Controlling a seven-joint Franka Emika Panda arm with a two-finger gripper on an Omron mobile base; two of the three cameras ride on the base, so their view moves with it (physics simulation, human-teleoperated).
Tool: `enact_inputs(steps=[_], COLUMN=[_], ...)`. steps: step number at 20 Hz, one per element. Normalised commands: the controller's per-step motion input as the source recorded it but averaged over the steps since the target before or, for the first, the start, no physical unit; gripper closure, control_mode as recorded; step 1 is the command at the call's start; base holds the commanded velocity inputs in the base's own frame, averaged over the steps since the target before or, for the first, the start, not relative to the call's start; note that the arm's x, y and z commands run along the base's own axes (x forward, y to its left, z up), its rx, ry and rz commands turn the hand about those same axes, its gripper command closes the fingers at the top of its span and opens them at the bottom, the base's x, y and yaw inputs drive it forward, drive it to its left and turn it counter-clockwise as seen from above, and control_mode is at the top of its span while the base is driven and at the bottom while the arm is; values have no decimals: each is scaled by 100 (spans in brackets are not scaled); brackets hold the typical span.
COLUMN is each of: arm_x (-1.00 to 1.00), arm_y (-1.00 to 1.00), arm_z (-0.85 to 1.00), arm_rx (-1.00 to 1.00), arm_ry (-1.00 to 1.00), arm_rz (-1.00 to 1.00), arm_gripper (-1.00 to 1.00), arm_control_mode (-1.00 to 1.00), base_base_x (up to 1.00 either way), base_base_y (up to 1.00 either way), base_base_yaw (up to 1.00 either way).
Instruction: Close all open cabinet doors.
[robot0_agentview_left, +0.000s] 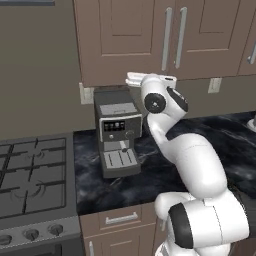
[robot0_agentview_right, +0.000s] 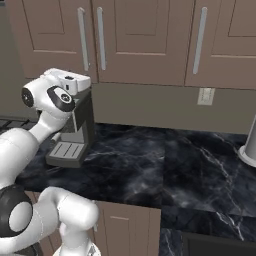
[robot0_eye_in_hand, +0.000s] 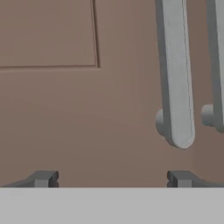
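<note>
Taupe-brown cabinet doors hang above the counter. The left door (robot0_agentview_left: 120, 35) carries a silver bar handle (robot0_agentview_left: 166, 39), and its neighbour (robot0_agentview_left: 215, 30) has its own handle (robot0_agentview_left: 180, 37) right beside it. The left door stands slightly ajar. In the hand view the left door (robot0_eye_in_hand: 65, 109) is very close, with the lower end of its handle (robot0_eye_in_hand: 177, 74) at upper right and the neighbour's handle (robot0_eye_in_hand: 216, 65) at the edge. My gripper (robot0_eye_in_hand: 113, 178) is open, facing the door's lower part, its fingertips (robot0_eye_in_hand: 43, 178) holding nothing. The hand (robot0_agentview_left: 150, 80) (robot0_agentview_right: 65, 80) sits at the door's bottom edge.
A black coffee machine (robot0_agentview_left: 117, 132) stands on the dark marble counter (robot0_agentview_left: 150, 175) just below the hand. A gas stove (robot0_agentview_left: 32, 175) lies to the left. Wall outlets (robot0_agentview_right: 205, 96) sit under the cabinets. A grey object (robot0_agentview_right: 248, 145) stands at the far right. Drawers (robot0_agentview_left: 121, 218) run below the counter.
</note>
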Motion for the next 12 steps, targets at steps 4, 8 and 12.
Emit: enact_inputs(steps=[4, 8, 12], arm_x=[33, 28, 27], arm_y=[-7, -4, -2], arm_z=[0, 0, 0], arm_rx=[0, 0, 0], arm_ry=[0, 0, 0], arm_rz=[3, 3, 3], arm_gripper=[-100, -100, -100], arm_control_mode=[-100, -100, -100], base_base_x=[0, 0, 0], base_base_y=[0, 0, 0], base_base_yaw=[0, 0, 0])
